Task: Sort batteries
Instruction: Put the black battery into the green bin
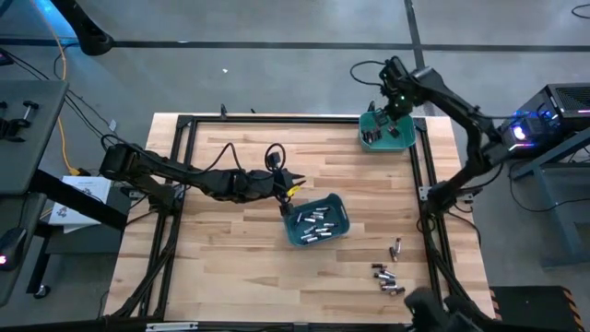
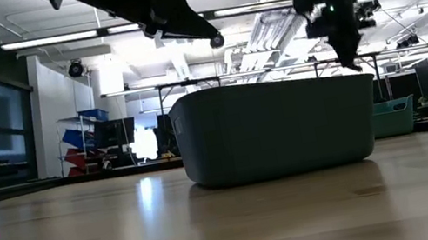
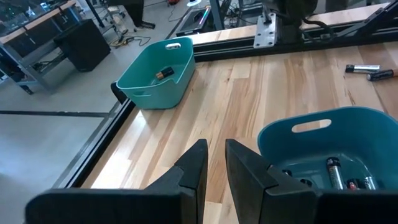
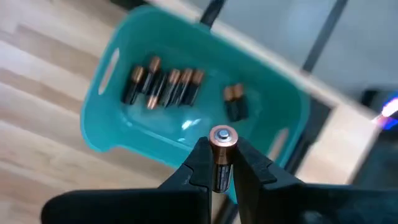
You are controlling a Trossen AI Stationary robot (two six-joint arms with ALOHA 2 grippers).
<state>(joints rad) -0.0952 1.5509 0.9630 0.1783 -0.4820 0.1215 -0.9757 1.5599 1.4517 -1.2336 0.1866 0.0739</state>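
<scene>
Wooden bench sorting is at the drop step: a copper-topped battery is clamped in the right end effector directly above the far bin, so release is called for next, while the left end effector, nearly closed and empty, is held beside the near bin.

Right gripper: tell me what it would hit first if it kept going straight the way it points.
Most likely the floor of the far teal bin, near the copper-topped batteries lying there. The right gripper, shut on a battery, points down into it; depth is hard to judge.
</scene>
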